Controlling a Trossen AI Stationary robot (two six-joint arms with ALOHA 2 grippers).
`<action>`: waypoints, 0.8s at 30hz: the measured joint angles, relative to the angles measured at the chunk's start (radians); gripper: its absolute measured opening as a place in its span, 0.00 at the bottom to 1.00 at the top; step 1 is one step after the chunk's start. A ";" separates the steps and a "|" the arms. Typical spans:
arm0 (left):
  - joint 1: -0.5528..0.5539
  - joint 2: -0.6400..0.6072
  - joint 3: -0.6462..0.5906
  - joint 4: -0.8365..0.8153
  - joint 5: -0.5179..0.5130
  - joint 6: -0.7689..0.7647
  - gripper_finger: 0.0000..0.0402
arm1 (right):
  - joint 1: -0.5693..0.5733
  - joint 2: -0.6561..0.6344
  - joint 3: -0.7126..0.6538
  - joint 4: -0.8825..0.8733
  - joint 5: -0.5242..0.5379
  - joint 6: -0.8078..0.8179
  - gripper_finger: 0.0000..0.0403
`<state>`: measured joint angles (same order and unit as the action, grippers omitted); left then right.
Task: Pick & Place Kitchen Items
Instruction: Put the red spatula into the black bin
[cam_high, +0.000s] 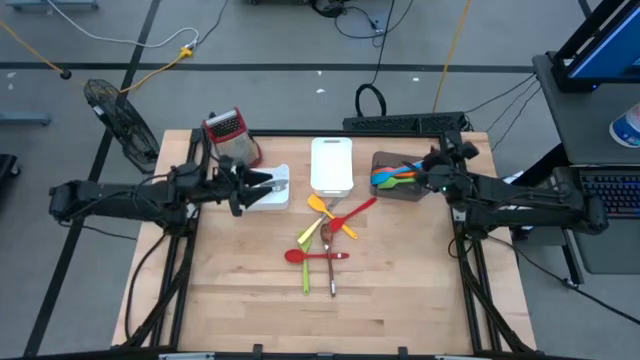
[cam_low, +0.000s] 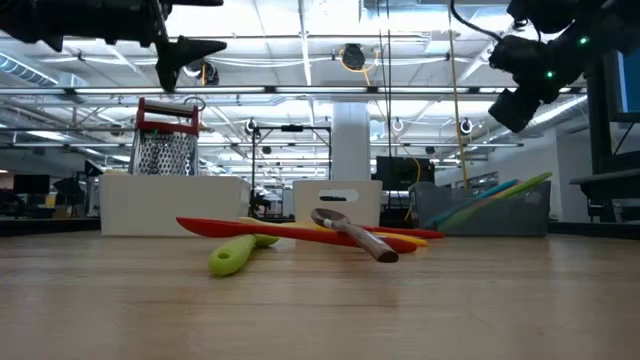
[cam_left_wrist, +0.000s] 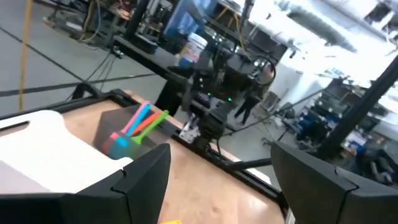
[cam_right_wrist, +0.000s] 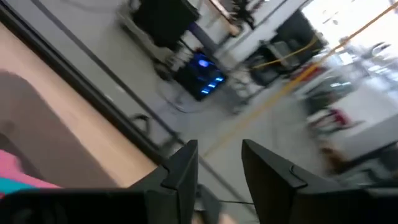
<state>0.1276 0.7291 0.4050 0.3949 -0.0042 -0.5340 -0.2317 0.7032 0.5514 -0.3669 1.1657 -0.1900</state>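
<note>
Green spatula (cam_low: 232, 254) foremost, two white trays (cam_high: 331, 165), one grater (cam_high: 228, 130)

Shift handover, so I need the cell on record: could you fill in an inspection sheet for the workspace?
Surface: wooden table, bare at the front.
Job's things: utensils heaped mid-table; more in the brown tray.
Clutter: grater, two white trays.
Grippers: left gripper open above one white tray; right gripper part open, empty, over the brown tray.
Cables: several on the floor.
Surroundings: fan, keyboard.
</note>
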 joint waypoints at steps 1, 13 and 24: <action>-0.016 0.011 0.018 -0.023 -0.016 0.007 0.71 | 0.000 -0.007 0.000 0.000 -0.020 0.031 0.29; -0.146 0.246 0.360 -0.570 -0.173 -0.012 0.71 | 0.000 -0.071 0.000 -0.005 -0.213 0.181 0.30; -0.206 0.595 0.690 -0.712 -0.267 0.002 0.71 | 0.000 -0.108 0.000 -0.005 -0.362 0.182 0.30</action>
<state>-0.0784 1.3243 1.0954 -0.3174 -0.2714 -0.5325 -0.2317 0.5956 0.5514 -0.3717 0.8036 -0.0080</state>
